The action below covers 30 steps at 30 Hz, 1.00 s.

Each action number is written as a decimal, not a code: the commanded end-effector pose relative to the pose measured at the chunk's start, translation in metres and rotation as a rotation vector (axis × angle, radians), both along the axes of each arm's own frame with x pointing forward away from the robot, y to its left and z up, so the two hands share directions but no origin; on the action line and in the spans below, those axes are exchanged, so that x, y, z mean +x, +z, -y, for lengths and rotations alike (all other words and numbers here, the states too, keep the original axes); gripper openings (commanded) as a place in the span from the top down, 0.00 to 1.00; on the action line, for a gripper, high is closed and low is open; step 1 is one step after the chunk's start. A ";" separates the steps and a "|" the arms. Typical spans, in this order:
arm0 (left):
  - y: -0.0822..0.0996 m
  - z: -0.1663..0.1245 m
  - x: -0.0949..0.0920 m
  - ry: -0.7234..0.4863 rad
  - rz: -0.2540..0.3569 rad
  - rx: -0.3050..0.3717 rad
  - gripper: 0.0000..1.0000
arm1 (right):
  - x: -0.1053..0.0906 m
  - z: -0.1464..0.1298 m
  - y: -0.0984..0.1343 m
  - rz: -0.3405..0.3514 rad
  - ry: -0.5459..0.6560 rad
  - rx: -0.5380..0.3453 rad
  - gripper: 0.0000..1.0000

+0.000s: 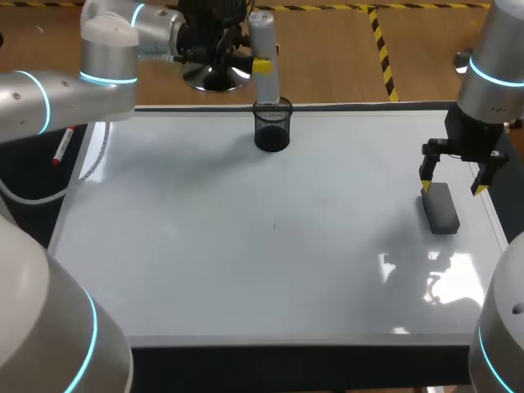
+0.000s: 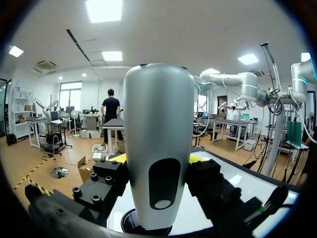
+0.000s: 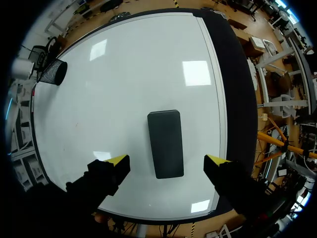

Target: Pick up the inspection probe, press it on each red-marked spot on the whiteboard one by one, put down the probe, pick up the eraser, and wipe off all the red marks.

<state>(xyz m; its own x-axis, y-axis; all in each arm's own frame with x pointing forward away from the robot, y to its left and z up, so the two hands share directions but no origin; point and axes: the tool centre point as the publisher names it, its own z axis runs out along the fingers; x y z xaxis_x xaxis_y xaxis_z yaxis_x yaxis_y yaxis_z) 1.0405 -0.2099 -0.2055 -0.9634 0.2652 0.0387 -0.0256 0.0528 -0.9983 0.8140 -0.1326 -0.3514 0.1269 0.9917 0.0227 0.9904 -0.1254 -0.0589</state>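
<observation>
**benchbot_j:** Looking for tips on this step. Left gripper is pinching the probe from both sides. It's upright, directly above the cup, with its lower end about at the rim as far as I can tell. Right gripper hangs with its fingers spread wide just over the eraser. The eraser lies flat on the whiteboard, well off to the right of the cup and nearer the robot. I can't spot proper red marks anywhere, only a tiny speck a good way in front of the cup, too small to tell what it is.

**wrist_cam_fan:** My guess: the job now is setting the probe into the cup, and the eraser grab comes after.

For the probe, keep it vertical and centred on the cup's mouth. Lower it until it sits on the bottom, and only then let go. That cup looks like light mesh, so a slanted probe could catch the rim and tip it.

For the eraser, the right wrist view shows the fingers straddling its narrow width, so the alignment looks fine. Drop straight down, close on the long sides near the middle, and don't scrape the board. I'd keep the right arm well away from the cup until the left arm is out of there.
</observation>
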 end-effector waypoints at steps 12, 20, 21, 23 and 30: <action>-0.021 0.014 0.015 -0.073 -0.039 -0.031 1.00 | -0.001 0.001 0.001 0.000 0.002 0.001 0.00; -0.028 0.019 0.018 -0.072 -0.054 -0.038 1.00 | -0.001 0.001 0.001 0.000 0.002 0.001 0.00; -0.029 0.019 0.018 -0.072 -0.055 -0.038 1.00 | -0.001 0.001 0.001 0.000 0.002 0.001 0.00; -0.030 0.019 0.018 -0.072 -0.057 -0.038 1.00 | -0.001 0.001 0.001 0.000 0.002 0.001 0.00; -0.035 0.016 0.017 -0.067 -0.065 -0.038 1.00 | -0.001 0.001 0.001 0.000 0.002 0.001 0.00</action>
<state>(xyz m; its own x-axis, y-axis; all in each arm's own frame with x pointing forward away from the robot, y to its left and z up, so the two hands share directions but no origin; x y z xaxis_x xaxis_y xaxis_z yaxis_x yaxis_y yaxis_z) 1.0519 -0.2258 -0.2373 -0.9508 0.2969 0.0884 -0.0849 0.0247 -0.9961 0.8140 -0.1326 -0.3515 0.1267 0.9917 0.0227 0.9904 -0.1252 -0.0589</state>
